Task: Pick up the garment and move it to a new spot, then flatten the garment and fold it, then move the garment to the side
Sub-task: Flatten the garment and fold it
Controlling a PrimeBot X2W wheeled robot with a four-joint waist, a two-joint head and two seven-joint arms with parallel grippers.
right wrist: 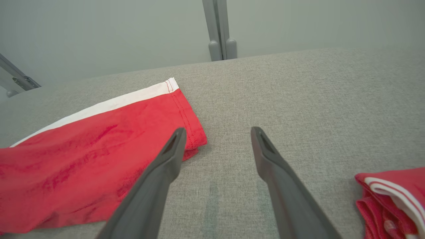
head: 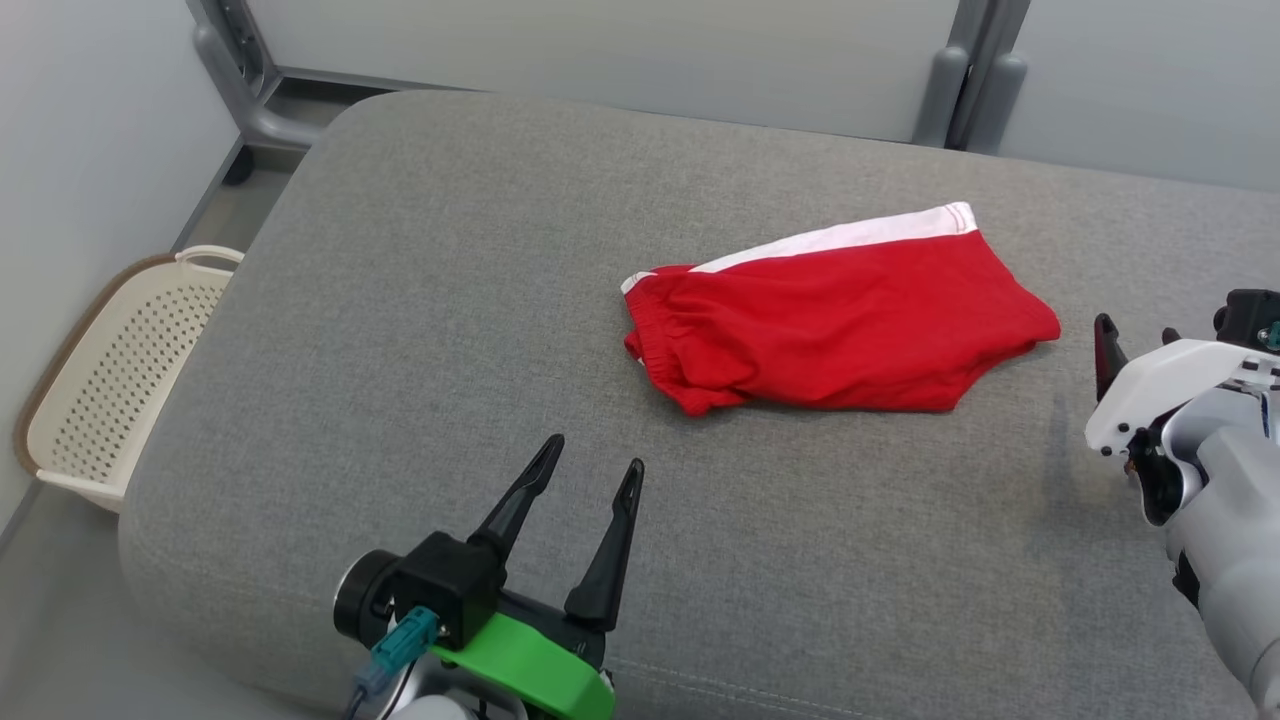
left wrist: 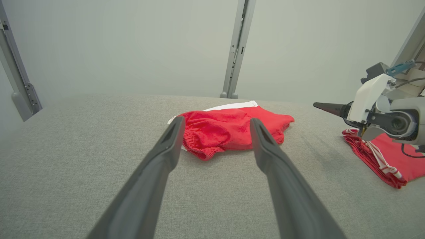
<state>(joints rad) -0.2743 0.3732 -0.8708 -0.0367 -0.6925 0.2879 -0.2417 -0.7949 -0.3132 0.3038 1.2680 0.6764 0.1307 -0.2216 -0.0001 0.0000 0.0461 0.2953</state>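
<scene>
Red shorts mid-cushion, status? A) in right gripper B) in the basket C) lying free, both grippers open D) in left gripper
C: the red shorts lie loose on the grey cushion, while the left gripper and right gripper both stand open, holding nothing.

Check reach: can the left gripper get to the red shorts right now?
Likely yes: the left gripper is open, aimed at the red shorts, with bare grey cushion between them and nothing blocking.
</scene>
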